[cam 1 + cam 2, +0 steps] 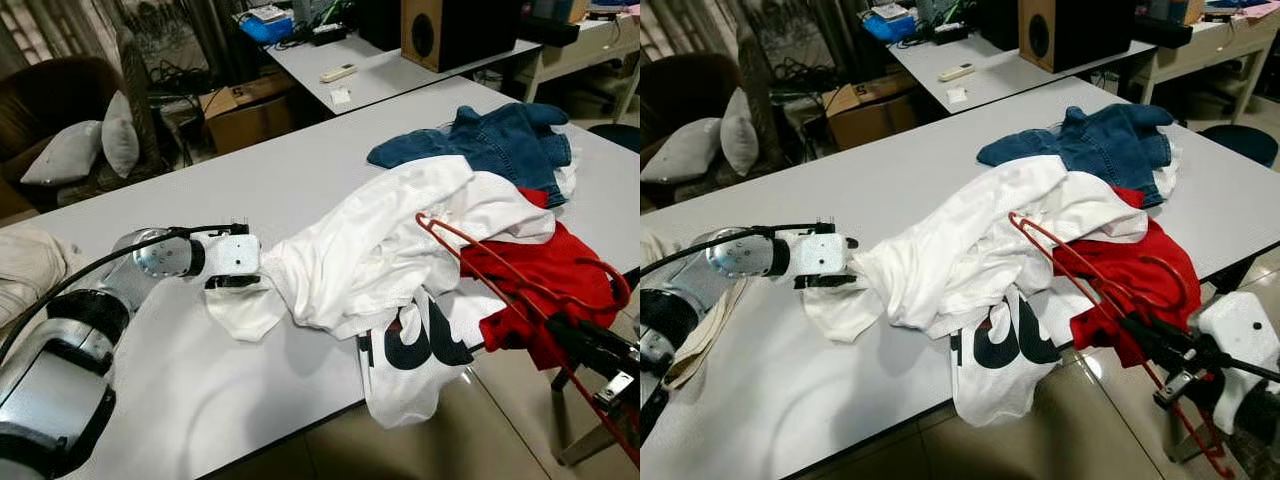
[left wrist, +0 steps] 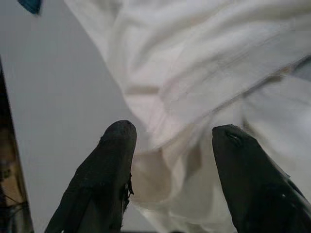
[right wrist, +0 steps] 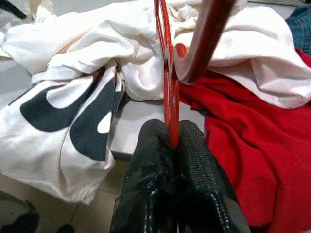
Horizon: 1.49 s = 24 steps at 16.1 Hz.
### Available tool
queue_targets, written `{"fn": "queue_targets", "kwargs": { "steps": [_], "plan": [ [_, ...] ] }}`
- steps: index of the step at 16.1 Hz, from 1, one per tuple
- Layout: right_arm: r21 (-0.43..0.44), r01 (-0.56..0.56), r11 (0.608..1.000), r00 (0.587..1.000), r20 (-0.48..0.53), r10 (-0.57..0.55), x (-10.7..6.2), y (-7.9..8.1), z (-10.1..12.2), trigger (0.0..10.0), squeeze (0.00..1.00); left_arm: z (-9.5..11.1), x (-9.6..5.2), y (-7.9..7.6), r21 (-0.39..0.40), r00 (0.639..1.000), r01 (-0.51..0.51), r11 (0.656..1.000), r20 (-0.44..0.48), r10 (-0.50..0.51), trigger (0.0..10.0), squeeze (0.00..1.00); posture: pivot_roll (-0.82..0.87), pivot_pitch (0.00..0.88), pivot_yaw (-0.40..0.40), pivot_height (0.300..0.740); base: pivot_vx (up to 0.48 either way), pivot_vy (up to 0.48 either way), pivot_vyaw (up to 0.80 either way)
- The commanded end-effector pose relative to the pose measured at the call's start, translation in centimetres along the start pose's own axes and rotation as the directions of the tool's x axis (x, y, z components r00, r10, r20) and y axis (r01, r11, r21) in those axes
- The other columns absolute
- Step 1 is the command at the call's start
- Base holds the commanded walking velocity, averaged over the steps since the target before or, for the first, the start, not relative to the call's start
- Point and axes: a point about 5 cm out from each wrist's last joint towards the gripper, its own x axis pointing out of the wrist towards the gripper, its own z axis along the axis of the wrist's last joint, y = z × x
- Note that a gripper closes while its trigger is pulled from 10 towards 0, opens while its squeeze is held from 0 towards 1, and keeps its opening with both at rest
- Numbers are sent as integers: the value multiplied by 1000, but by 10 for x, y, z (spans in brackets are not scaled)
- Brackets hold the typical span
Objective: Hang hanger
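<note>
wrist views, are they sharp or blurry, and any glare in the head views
Left wrist view: soft all over, the white shirt and the open left claw out of focus. Right wrist view: the shirt print is fairly sharp, but the red hanger blurs close to the lens. Head views: sharp, with a mild sheen on the table.

1. Even, moderately bright indoor lighting in the head views; soft shadows lie under the white shirt point(image 1: 380, 250) on the table point(image 1: 200, 380).
2. Faint sheen on the floor tiles.
3. Left wrist view is soft and out of focus; its fingertips point(image 2: 109, 170) are blurred.
4. Right wrist view is sharper.
</note>
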Motion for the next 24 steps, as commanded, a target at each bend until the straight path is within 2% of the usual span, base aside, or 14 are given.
{"fn": "queue_targets", "kwargs": {
  "steps": [1, 2, 4, 5, 6, 7, 8, 12, 14, 15, 16, 17, 20, 24],
  "plan": [
    [-21, -19, 1000, 999, 25, 20, 4, 5, 6, 10000, 0, -2, -1, 2, 18, 1000, -8, 1000, -19, 9, 10000, 0, -66, 0, 218, 740, 0, 0, 0],
    [-20, -30, 999, 999, 39, 31, 8, 7, 7, 10000, 0, -1, 5, 0, 18, 999, -35, 999, -28, 36, 10000, 0, -68, 0, 216, 740, 0, 0, 0],
    [-23, -42, 999, 998, 43, 43, 11, 8, 8, 10000, 0, -1, 7, 0, 13, 998, -51, 999, -31, 51, 10000, 0, -71, 0, 213, 740, 0, 0, 0],
    [-27, -47, 999, 998, 50, 49, 13, 9, 9, 10000, 0, 0, 9, 0, 14, 998, -53, 998, -31, 54, 8667, 0, -74, 0, 212, 740, 0, 0, 0],
    [-32, -53, 998, 997, 55, 54, 15, 9, 10, 10000, 0, 0, 10, 0, 12, 998, -57, 998, -28, 57, 4275, 0, -75, 0, 212, 740, 0, 0, 0],
    [-35, -57, 998, 996, 60, 59, 18, 9, 11, 10000, 0, 3, 12, 3, -3, 996, -86, 996, -9, 86, 1176, 0, -76, 0, 208, 740, 0, 0, 0],
    [-38, -60, 997, 996, 63, 62, 19, 9, 12, 10000, 0, 5, 13, 4, -5, 995, -95, 995, -6, 95, 0, 0, -76, 0, 208, 740, 0, 0, 0],
    [-40, -72, 997, 994, 74, 75, 26, 10, 13, 10000, 0, 6, 17, 1, -5, 997, -81, 997, -5, 81, 0, 0, -70, 0, 200, 740, 0, 0, 0],
    [-41, -80, 996, 994, 77, 83, 29, 10, 14, 10000, 0, 4, 19, -4, -7, 999, -34, 999, -25, 34, 0, 0, -68, 0, 198, 740, 0, 0, 0],
    [-42, -84, 996, 993, 78, 87, 30, 10, 14, 10000, 0, 0, 19, -7, -9, 999, -1, 1000, -48, 1, 824, 0, -68, 0, 199, 740, 0, 0, 0],
    [-42, -87, 995, 993, 79, 90, 30, 10, 14, 10000, 0, -3, 17, -7, -9, 998, 3, 1000, -61, -4, 4941, 0, -68, 0, 198, 740, 0, 0, 0],
    [-43, -89, 995, 993, 78, 92, 30, 10, 14, 10000, 0, -4, 15, -6, 0, 998, 7, 1000, -68, -7, 10000, 0, -67, 0, 198, 740, 0, 0, 0],
    [-46, -95, 994, 992, 80, 98, 33, 10, 15, 10000, 0, -6, 14, -8, 5, 995, 49, 999, -90, -48, 10000, 0, -64, 0, 193, 740, 0, 0, 0],
    [-47, -98, 994, 991, 84, 101, 35, 10, 16, 10000, 0, -3, 19, -7, 4, 995, 32, 999, -93, -31, 10000, 0, -66, 0, 194, 740, 0, 0, 0]
  ]
}}
